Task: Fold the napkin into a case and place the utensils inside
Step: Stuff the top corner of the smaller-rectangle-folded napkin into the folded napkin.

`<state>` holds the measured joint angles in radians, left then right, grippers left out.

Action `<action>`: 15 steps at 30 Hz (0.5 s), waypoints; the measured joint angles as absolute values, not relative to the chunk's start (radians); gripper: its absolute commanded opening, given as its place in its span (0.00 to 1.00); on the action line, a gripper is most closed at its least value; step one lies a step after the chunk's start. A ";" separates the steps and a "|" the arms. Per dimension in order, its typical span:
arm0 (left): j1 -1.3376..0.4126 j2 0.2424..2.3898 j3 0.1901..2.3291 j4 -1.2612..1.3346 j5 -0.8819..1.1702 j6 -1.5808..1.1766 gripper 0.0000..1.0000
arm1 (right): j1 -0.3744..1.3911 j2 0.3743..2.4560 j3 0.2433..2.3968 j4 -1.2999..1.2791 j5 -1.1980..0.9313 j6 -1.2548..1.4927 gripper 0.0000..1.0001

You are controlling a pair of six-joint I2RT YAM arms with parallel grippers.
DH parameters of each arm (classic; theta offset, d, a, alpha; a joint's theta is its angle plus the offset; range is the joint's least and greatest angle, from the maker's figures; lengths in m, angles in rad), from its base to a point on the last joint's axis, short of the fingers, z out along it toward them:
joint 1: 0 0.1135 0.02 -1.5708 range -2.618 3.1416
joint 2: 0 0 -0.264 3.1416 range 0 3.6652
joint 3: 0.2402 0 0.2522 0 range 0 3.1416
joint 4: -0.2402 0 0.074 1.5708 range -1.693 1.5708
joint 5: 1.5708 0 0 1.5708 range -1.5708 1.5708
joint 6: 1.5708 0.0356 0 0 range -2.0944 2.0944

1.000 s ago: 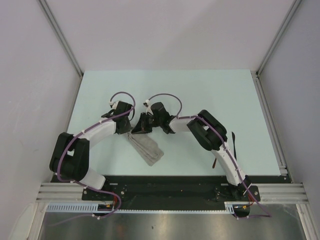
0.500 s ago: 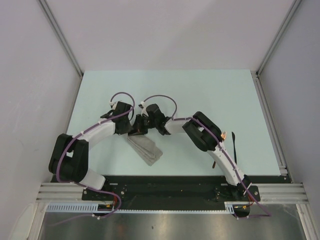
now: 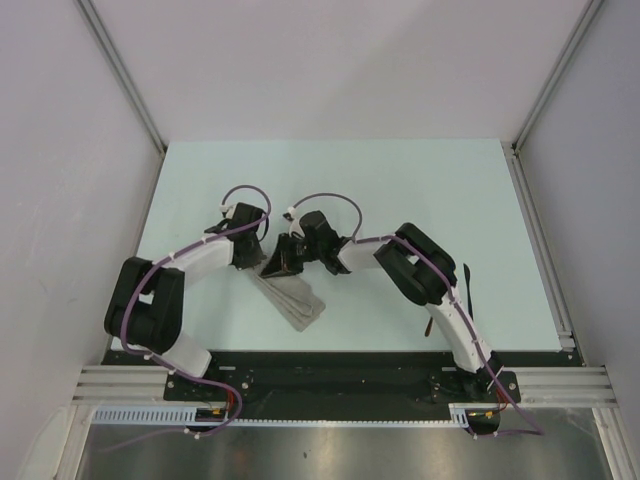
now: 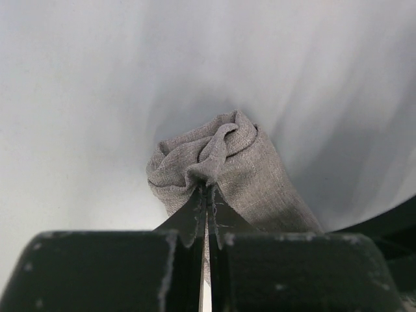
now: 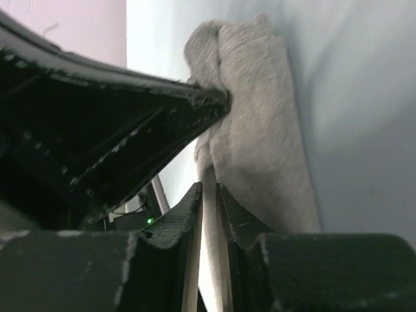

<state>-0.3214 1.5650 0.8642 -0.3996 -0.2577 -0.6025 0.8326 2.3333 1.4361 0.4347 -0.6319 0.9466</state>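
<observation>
Nearest me an aluminium rail (image 3: 340,384) runs along the table's edge, carrying two arm bases, the left arm (image 3: 150,310) and the right arm (image 3: 445,310). Beyond it lies a pale mint table (image 3: 420,190), matt and bare over most of its far half. Plain white walls (image 3: 330,60) close it in, with slanted metal posts (image 3: 120,75) at the corners.

From above there is one napkin (image 3: 295,298), grey-beige and folded into a narrow oblong. It lies at about 7 o'clock from the table's middle, its length running from 11 to 5 o'clock. Both arms bend inward to its far end. One thin black piece of cutlery (image 3: 466,285) lies at 4 o'clock, just right of the right arm and well apart from the cloth. It is not the only utensil: a brown handle sticks out on the near side of the right arm.

The wrist cameras give what the overhead view cannot. The left gripper (image 4: 207,190) has its jaws pressed together on a bunched, twisted corner of the napkin (image 4: 224,166), lifted off the surface. The right gripper (image 5: 209,195) has its jaws a thin slit apart, and a pale edge of the napkin (image 5: 257,117) fills that slit, so it pinches the cloth too. Its camera also shows the left gripper's black finger (image 5: 130,130) meeting the same end, and a small green light (image 5: 149,221) behind.

That makes two grippers, both on the one cloth.
</observation>
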 measured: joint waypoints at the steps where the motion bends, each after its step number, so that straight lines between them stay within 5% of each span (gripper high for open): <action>1: -0.321 1.561 0.863 -0.400 -0.255 -0.603 0.00 | 0.830 2.317 1.425 0.424 -0.638 0.941 0.19; 15: -0.325 1.522 0.849 -0.395 -0.191 -0.602 0.00 | 0.839 2.335 1.433 0.404 -0.640 0.906 0.18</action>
<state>-0.3248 1.5215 0.8486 -0.3950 -0.1913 -0.6022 0.8394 2.3352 1.4326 0.4038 -0.6399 0.9058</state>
